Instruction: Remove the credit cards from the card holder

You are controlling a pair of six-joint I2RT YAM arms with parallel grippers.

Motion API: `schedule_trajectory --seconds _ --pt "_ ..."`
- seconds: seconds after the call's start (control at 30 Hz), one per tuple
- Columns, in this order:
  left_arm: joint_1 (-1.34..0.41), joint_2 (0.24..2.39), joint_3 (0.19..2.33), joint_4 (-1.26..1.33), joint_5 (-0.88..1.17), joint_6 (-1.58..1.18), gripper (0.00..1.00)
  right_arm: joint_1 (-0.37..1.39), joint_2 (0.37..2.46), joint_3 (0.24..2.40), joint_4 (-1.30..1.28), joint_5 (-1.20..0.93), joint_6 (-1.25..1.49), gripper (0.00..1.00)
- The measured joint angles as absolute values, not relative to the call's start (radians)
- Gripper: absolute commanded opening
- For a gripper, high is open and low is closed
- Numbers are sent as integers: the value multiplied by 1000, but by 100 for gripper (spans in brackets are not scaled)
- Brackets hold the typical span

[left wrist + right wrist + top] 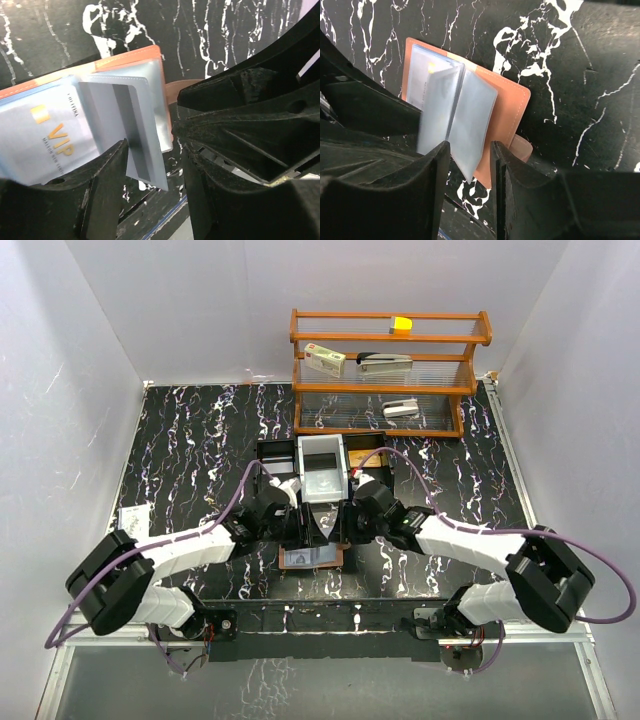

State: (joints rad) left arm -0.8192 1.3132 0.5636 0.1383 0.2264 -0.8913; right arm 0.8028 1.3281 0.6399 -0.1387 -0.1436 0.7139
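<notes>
Black marbled table (200, 440) | card holder (507, 110) open: salmon cover, blue-grey sleeves

The card holder (312, 558) is a small, flat, salmon-brown wallet lying open on the black marbled table (200, 440), close to its near edge and about midway across. Its stitched cover (512, 107) rests flat on the table with a rounded closing tab poking out past 1 edge, while pale blue-grey clear sleeves (472, 122) fan up from the spine, tilted rather than lying flat. 1 sleeve shows a light card (45, 135) printed "VIP" in gold, and the raised sleeve beside it holds a grey card (127, 130) with a dark stripe down its length.
</notes>
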Motion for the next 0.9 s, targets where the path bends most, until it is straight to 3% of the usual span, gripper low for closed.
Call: schedule_trajectory --seconds 0.23,0.43,0.63,0.9 --pt "-819 1356 558 203 263 -920 53 802 1259 659 -204 -70 717 39" --pt "-819 1266 510 170 220 -928 53 802 1222 667 -234 -55 717 36" --pt "-819 1163 495 116 134 -937 50 799 1241 668 -196 -158 717 30" --pt "-819 1211 495 101 87 -940 49 798 1375 675 -133 -271 727 27"
